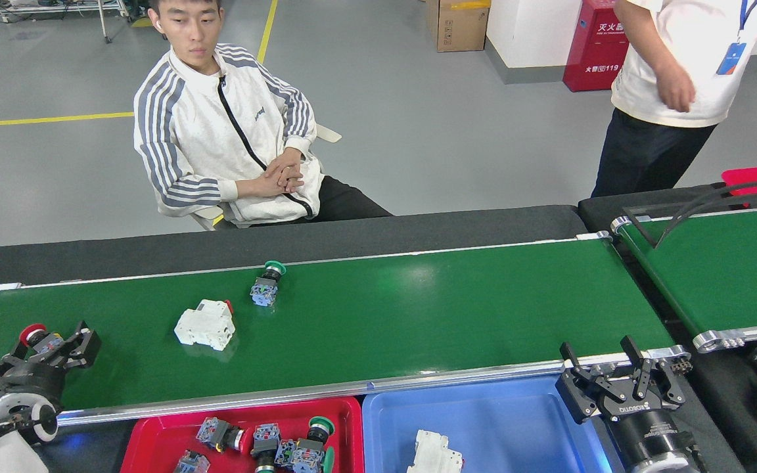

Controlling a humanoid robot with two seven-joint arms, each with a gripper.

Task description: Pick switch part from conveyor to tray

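- Left gripper (46,345): black fingers (84,341) spread around the red-capped push-button switch part (37,336) on the long dark-green conveyor (418,309) with silver side rails; whether the fingers grip the part cannot be told.
- White rectangular circuit breaker (206,324): on the belt, to the right of the left fingers, apart from them.
- Green-capped switch part (266,286): farther right and beyond the breaker.
- Right gripper (621,387): fingers spread apart, holding nothing, at the near rail above the right end of the blue plastic tray (516,427).
- Red plastic tray (155,427): below the near rail, to the right of the left fingers, holding several switch parts.
- Blue plastic tray: holds one white breaker (434,453), left of the right fingers.
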